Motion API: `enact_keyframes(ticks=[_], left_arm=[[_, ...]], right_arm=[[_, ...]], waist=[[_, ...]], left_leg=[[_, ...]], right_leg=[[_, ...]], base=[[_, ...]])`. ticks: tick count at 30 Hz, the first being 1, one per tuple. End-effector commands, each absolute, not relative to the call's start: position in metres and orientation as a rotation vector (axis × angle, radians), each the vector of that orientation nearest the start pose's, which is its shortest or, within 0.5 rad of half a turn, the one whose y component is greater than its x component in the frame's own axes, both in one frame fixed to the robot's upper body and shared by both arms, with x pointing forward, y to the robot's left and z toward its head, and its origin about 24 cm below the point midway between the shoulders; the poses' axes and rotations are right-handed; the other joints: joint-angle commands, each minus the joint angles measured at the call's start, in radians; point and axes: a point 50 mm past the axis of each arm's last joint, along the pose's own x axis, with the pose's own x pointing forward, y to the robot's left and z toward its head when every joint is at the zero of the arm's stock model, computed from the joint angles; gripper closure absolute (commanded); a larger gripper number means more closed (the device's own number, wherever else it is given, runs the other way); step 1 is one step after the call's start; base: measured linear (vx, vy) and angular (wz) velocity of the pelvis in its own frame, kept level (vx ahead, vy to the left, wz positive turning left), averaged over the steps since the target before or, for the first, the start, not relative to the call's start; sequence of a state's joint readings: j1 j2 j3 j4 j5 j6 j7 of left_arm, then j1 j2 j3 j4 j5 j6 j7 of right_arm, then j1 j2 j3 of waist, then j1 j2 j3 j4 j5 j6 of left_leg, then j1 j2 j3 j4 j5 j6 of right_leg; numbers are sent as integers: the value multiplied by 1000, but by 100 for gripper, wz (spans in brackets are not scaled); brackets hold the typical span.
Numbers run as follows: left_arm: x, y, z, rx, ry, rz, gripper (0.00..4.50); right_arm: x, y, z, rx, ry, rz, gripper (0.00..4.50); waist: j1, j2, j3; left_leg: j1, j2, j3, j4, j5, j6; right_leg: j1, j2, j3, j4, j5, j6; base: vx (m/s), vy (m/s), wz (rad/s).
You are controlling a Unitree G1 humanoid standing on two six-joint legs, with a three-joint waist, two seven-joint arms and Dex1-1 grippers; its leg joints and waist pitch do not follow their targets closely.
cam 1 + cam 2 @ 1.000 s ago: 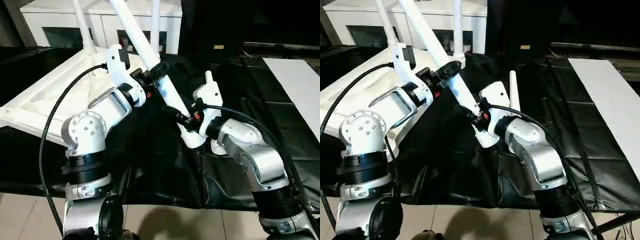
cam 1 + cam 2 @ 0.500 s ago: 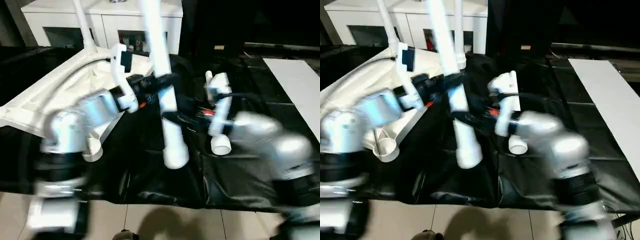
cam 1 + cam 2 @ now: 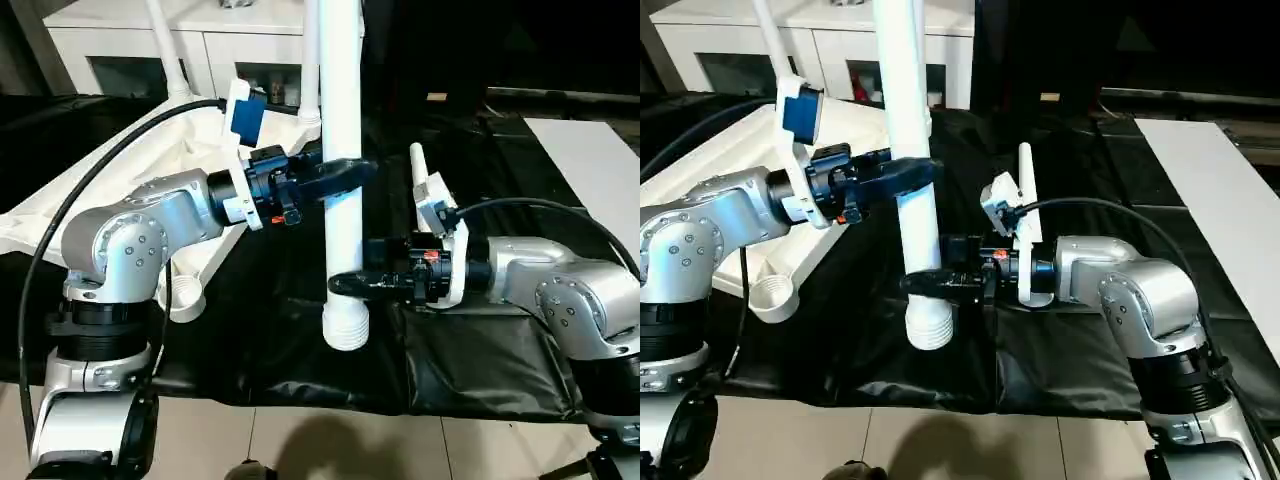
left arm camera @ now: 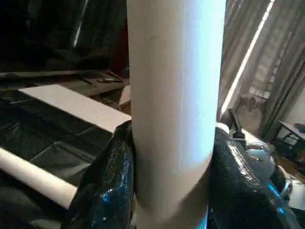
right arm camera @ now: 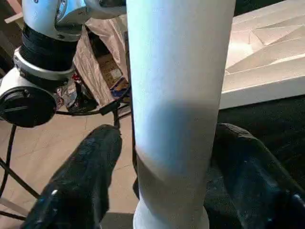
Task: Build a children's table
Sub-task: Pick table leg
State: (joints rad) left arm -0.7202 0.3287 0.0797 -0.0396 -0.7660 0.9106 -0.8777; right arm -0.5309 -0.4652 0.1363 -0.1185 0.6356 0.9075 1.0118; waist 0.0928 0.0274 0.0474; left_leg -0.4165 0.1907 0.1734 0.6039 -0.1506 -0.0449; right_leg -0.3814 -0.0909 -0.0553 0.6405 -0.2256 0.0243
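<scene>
While the white plastic rectangular tabletop (image 3: 120, 190) lay underside-up on the black-covered bench (image 3: 520, 200), two long tapered white tube legs (image 3: 165, 50) already stood seated in its far corner sockets. A third white tube leg (image 3: 340, 200) was held upright in the air near the tabletop's near edge, its ribbed thick end pointing down and not yet in any socket. The left gripper (image 3: 335, 170) was clamped across this leg's shaft; the right gripper (image 3: 345, 283) sat lower down with its fingers either side of the shaft, and whether they gripped or merely bracketed it could not be told. A fourth white leg (image 3: 1025, 215) lay on the black covering beyond the right arm. The near corner socket (image 3: 185, 298) stood empty. Judged about half complete: two legs remained to be fitted.
</scene>
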Motion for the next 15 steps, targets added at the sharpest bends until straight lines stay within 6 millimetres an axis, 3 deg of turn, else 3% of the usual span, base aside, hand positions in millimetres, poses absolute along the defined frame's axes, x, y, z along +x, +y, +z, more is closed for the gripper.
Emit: enact_keyframes(ticks=[1,10,15], left_arm=[[305,110,217,-308,32,-1346,271],[306,111,217,-311,21,-1345,271],[307,111,217,-312,20,-1341,271]], right_arm=[[277,-113,146,150,375,1398,158],[279,-110,145,143,357,1374,245],[281,-108,146,143,333,1355,266]], waist=[[4,-7,-70],[4,-7,-71],[3,-6,-72]], left_leg=[[38,27,-5,-67,-154,-21],[38,27,-4,-66,-151,-21],[39,27,-5,-66,-153,-22]], right_leg=[[39,-43,34,-68,-23,-244],[38,-42,34,-68,-22,-244],[38,-42,34,-67,-22,-244]], base=[[0,0,0],[0,0,0],[0,0,0]])
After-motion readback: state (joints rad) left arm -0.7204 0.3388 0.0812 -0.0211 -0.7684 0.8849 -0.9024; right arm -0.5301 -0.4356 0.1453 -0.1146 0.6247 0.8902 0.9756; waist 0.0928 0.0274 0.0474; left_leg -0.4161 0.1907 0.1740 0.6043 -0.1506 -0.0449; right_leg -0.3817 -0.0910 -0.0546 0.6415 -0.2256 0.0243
